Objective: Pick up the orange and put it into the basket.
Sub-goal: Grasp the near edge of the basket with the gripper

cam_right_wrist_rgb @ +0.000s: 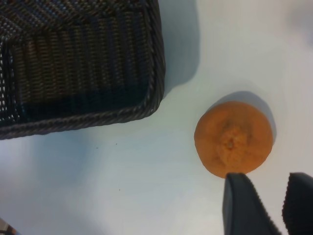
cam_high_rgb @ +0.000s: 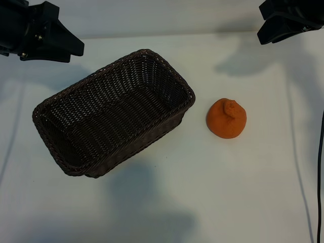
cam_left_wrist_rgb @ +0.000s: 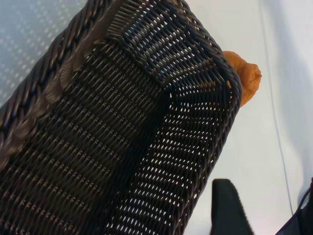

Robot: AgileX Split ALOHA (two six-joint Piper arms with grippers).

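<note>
You see the orange lying on the white table, just beside the right short end of the basket but not touching it; a narrow strip of bare table is between them. The fruit sits with its knobby bump turned up. The basket is dark brown wicker and lies diagonally on the table, one end toward the far right and the other toward the near left. Inside it you see only the woven bottom and the sloping walls.

Your left gripper hangs at the far left corner of the exterior view, above the table and behind the basket. In the left wrist view the basket fills nearly the whole picture, the orange looks out behind its far corner, and two dark fingertips show; from the reading, its jaws stand spread and nothing is between them.

Your right gripper hangs at the far right corner, well apart from the fruit. In the right wrist view its two fingers stand a little apart with a gap between, holding nothing, and the orange lies on the table just beyond their tips, with the basket corner near it. A thin black cable runs along the right edge of the table.
</note>
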